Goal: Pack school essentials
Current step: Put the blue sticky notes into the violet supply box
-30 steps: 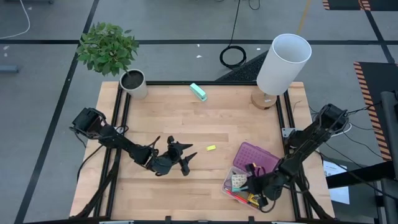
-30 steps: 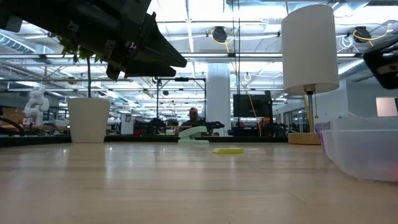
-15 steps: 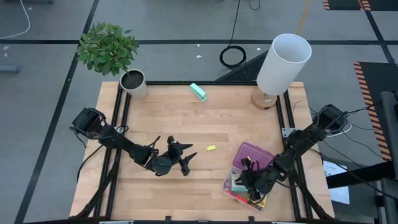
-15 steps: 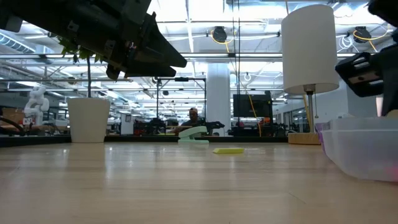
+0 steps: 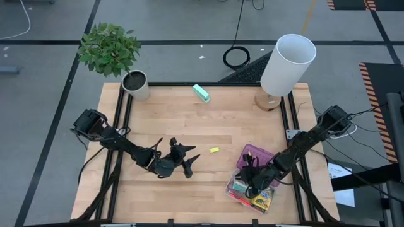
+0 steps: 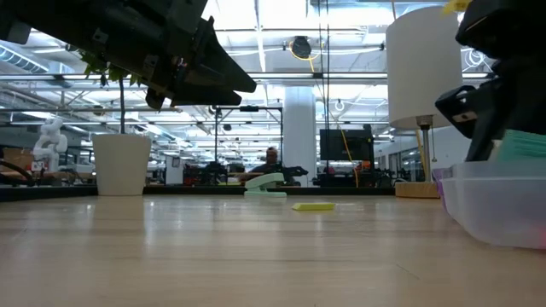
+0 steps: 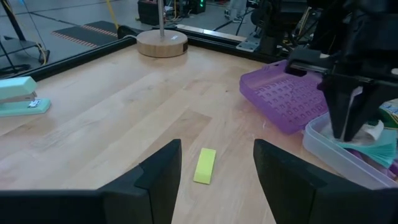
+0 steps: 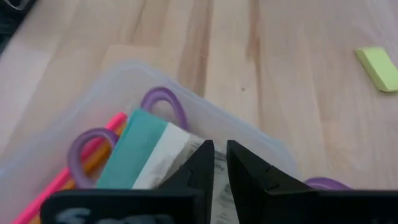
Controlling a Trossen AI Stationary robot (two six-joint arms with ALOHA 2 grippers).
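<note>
We judge the left gripper (image 5: 183, 159), fingers apart over the bench (image 5: 189, 120), nearer the yellow eraser (image 7: 204, 165), lying lengthwise just ahead between them; the right gripper (image 5: 251, 180), fingers nearly together, hangs over the box (image 8: 74, 130).

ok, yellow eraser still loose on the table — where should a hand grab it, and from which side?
Take the yellow eraser across its short width, coming straight down from above. It lies flat on the table, low and slab-like, with clear wood all around. The left hand, open, looks nearest.
</note>
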